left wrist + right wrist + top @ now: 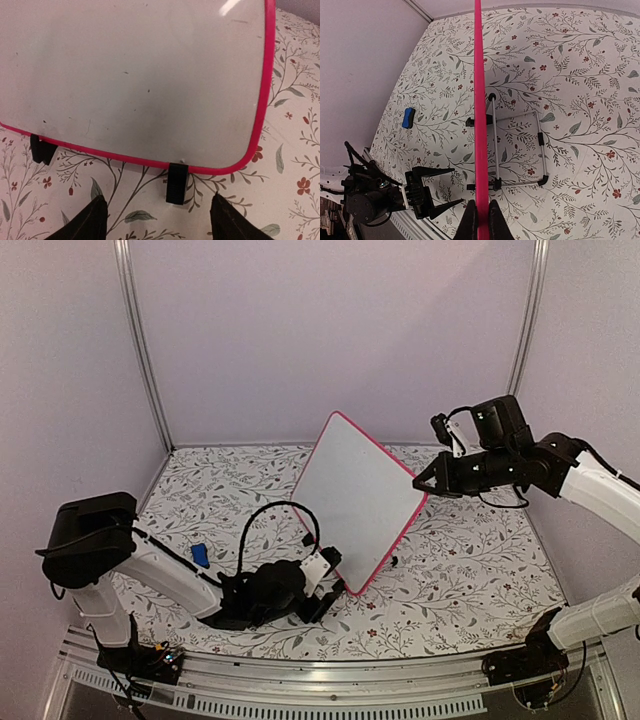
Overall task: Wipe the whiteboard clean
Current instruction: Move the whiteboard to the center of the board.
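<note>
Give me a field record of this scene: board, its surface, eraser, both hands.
board: rectangular glossy white board with pink-red frame, propped up on the floral tabletop, black feet under its bottom edge
surface: no writing visible, only faint grey smudges
eraser: small blue eraser block, lying on the tabletop apart from the board, in neither hand
right hand: shut on the board's frame at its edge
left hand: open, empty, low in front of the board's bottom edge
</note>
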